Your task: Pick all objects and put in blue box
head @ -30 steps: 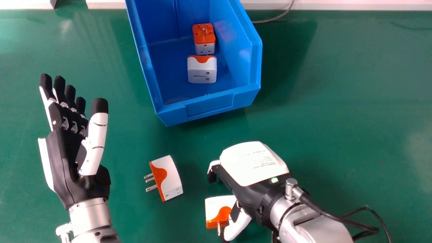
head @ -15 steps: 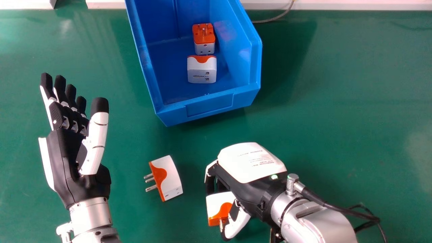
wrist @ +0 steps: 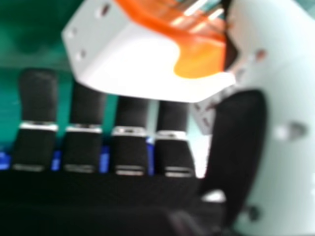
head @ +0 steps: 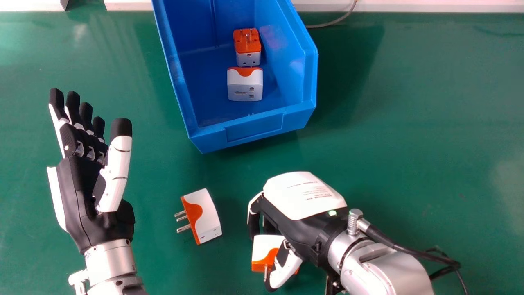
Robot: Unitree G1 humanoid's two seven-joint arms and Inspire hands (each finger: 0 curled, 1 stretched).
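Note:
My right hand [head: 303, 196] is low in the head view, its fingers bent down at the far side of a white and orange plug adapter [head: 263, 247] and its thumb at the near side. In the right hand view, this adapter [wrist: 142, 64] lies between the curled fingers of my right hand [wrist: 130, 152] and its thumb. A second adapter [head: 208, 215] lies on the table between the hands, pins facing left. The blue box [head: 254, 130] holds an upper adapter [head: 247, 47] and a lower adapter [head: 245, 85]. At the left, my left hand [head: 84, 180] is open with straight fingers.
The green table [head: 401, 135] extends to both sides of the box. A grey cable [head: 333, 21] runs along the back near a white edge [head: 409, 5]. A black cable [head: 413, 253] trails from the right wrist.
The right hand's fingers have curled in around the near adapter, which has shifted slightly right and away from the view's bottom edge. The left hand has stayed nearly still.

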